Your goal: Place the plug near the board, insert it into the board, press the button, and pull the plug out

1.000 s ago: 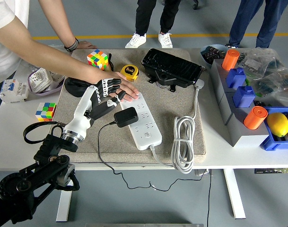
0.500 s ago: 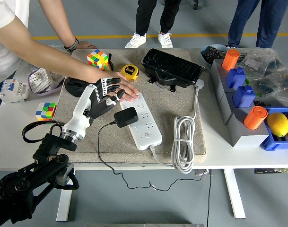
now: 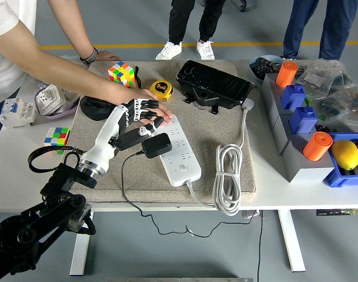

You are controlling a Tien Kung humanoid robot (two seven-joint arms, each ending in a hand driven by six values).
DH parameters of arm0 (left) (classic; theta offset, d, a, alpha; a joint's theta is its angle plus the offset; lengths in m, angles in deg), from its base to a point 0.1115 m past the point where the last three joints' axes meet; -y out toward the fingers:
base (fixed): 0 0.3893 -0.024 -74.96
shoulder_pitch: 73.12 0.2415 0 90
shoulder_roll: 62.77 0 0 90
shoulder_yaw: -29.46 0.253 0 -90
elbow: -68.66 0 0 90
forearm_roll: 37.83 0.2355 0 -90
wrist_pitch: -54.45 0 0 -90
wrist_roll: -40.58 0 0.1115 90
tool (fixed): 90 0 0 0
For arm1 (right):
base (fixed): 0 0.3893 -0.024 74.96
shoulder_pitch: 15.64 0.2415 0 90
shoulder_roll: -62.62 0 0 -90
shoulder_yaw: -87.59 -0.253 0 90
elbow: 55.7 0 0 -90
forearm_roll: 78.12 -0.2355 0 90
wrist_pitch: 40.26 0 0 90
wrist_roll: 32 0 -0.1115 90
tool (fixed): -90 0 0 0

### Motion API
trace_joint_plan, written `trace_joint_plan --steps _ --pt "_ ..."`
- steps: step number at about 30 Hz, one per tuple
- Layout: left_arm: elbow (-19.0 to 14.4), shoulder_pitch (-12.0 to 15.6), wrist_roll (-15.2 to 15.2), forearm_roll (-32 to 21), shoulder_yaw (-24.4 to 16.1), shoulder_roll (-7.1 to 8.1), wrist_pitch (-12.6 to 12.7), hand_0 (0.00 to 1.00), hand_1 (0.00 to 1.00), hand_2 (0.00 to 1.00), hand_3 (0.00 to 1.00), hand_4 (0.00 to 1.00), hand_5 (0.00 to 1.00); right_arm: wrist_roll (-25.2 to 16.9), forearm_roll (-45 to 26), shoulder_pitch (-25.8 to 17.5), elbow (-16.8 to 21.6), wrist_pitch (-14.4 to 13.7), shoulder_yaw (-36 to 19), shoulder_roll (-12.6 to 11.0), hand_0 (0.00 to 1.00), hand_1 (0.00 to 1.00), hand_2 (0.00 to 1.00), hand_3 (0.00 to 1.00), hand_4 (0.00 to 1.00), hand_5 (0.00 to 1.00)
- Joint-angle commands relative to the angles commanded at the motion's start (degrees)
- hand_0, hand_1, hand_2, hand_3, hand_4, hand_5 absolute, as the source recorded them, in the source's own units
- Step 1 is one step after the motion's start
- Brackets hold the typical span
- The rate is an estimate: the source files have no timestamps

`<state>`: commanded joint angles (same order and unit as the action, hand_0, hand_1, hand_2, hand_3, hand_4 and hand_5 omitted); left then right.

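Grey concrete floor with a yellow line running across the back, a couple of people standing around at the far side, and in the middle a white tabletop [image 3: 26, 188] with a beige felt mat [image 3: 237, 176] spread over most of it. On the mat lies the long white power strip board [image 3: 180, 151], angled from upper left to lower right, with its thick white cable coiled [image 3: 228, 176] just beside it on the right.

The robot's left hand [image 3: 133, 120], black and white with five fingers, reaches in from the lower left and sits right at the upper end of the board. Its fingers are stretched out just beyond the black boxy plug adapter [image 3: 156, 144], which rests on the left edge of the board about halfway along it; I can't tell if the prongs are actually in a socket. A thin black cord [image 3: 127, 191] trails from the plug down off the front of the tabletop.

A person's hand [image 3: 156, 109] comes in from the upper left and lies flat on the top end of the board, touching the robot's fingers.

Behind that there's a yellow tape measure [image 3: 161, 89], a colourful puzzle cube [image 3: 121, 73] and a black rectangular tray [image 3: 214, 84]. A second cube [image 3: 56, 138] sits off the mat on the left. The right arm isn't visible at all.
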<state>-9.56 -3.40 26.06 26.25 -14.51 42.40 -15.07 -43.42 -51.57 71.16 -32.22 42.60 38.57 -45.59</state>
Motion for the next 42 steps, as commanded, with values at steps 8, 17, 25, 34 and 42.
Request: trace_joint_plan --steps 8,17,25,34,42 --pt "-6.72 -0.55 10.57 16.51 -0.3 1.71 -6.9 0.128 0.16 0.346 0.649 0.784 0.145 0.01 0.22 -0.42 -0.03 -0.03 -0.67 0.13 0.603 0.608 0.559 0.545 0.755 0.237" --pt "-7.74 -1.48 20.82 23.0 2.14 1.68 -16.3 0.062 0.066 0.187 0.68 0.697 0.002 0.05 0.25 -0.7 -0.07 -0.04 -0.78 0.46 0.602 0.608 0.56 0.546 0.756 0.237" --pt "-7.31 -2.47 29.77 24.65 4.23 1.6 -22.77 0.052 0.059 0.155 0.875 0.747 0.002 0.0 0.37 -0.72 -0.03 -0.03 -1.12 0.39 0.603 0.608 0.559 0.545 0.756 0.236" --pt "-6.34 -2.93 32.2 26.33 5.78 1.1 -23.73 0.047 0.062 0.156 0.873 0.748 0.002 -0.01 0.4 -0.74 0.03 0.02 -1.08 0.41 0.603 0.607 0.559 0.546 0.756 0.236" --pt "-5.14 -3.16 31.88 26.58 6.27 0.94 -23.58 0.042 0.065 0.158 0.87 0.765 0.002 -0.08 0.43 -0.68 0.01 -0.02 -1.07 0.38 0.603 0.607 0.559 0.546 0.757 0.236"
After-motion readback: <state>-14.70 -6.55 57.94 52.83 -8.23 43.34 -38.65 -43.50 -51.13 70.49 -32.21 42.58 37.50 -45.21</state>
